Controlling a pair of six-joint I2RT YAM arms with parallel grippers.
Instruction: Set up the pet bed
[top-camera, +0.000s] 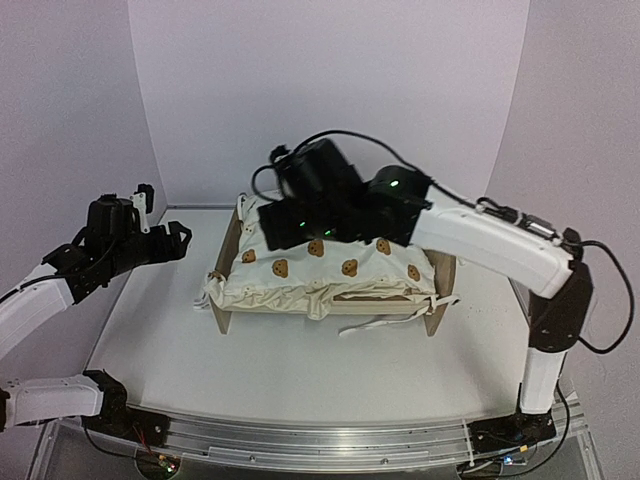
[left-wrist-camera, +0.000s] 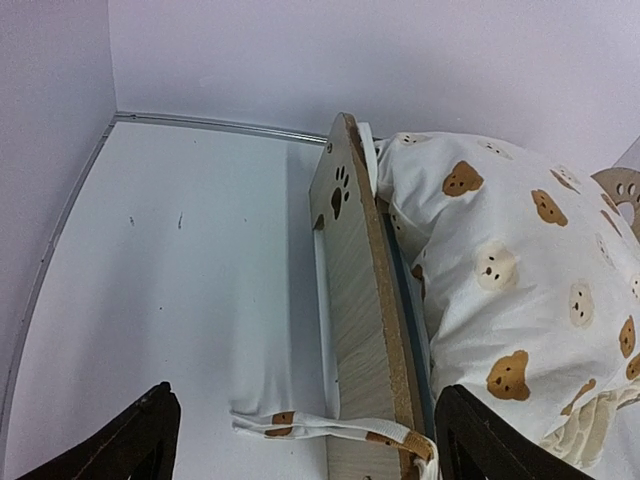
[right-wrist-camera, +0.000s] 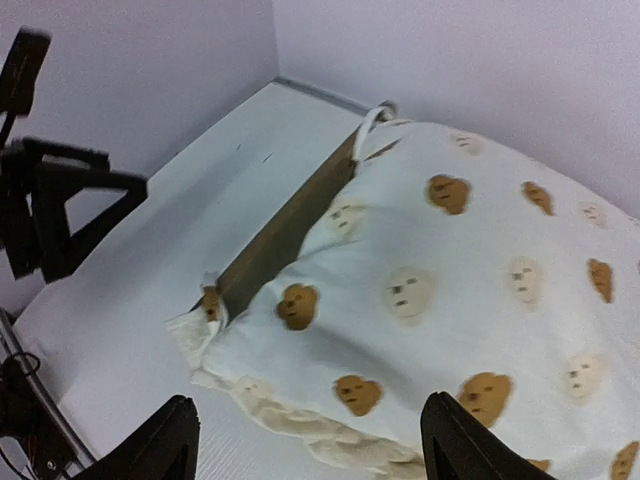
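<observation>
Top view, left to right: one left gripper (top-camera: 176, 241) hovers at mid-left beside the bed, jaws spread wide, holding nothing. One bed (top-camera: 229, 240) stands at the centre of the table (top-camera: 150, 330), with two wooden end boards. One bear-print cushion (top-camera: 330, 270) lies on it. One right gripper (top-camera: 285, 230), reaching in from the right, hangs over the cushion's upper left, fingers wide apart, gripping nothing.

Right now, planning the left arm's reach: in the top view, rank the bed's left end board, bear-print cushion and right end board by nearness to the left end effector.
1. left end board, just beside the left end effector.
2. bear-print cushion, in the middle.
3. right end board, far right.
</observation>
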